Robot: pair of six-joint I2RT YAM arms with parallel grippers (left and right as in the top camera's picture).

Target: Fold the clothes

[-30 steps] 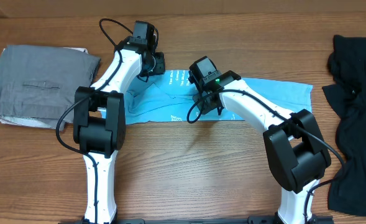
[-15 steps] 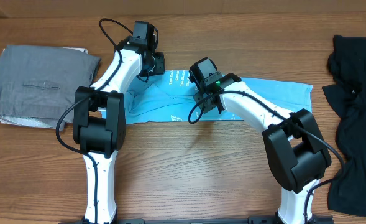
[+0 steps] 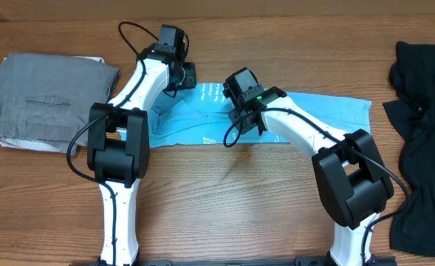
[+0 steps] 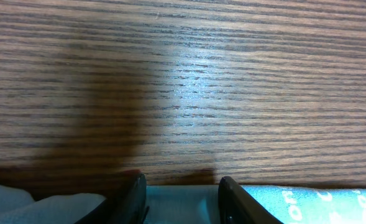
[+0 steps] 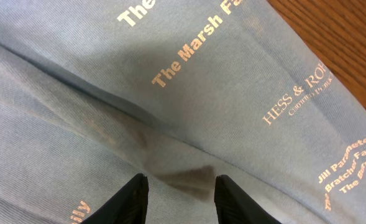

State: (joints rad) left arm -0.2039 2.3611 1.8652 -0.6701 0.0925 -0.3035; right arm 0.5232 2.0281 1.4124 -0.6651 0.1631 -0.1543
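The light blue T-shirt (image 3: 313,111) lies in a long band across the middle of the table (image 3: 224,207), white lettering up, with a folded grey garment (image 3: 47,100) out at 9 o'clock and a black heap (image 3: 424,133) at 3 o'clock. The left gripper (image 4: 183,200) sits at the shirt's 11 o'clock corner, fingers apart with the cloth's far edge in the gap. The right gripper (image 5: 181,199) is down on the shirt's left half, fingers likewise apart over a creased patch.

Light blue T-shirt (image 3: 328,111) (white lettering (image 3: 207,92))
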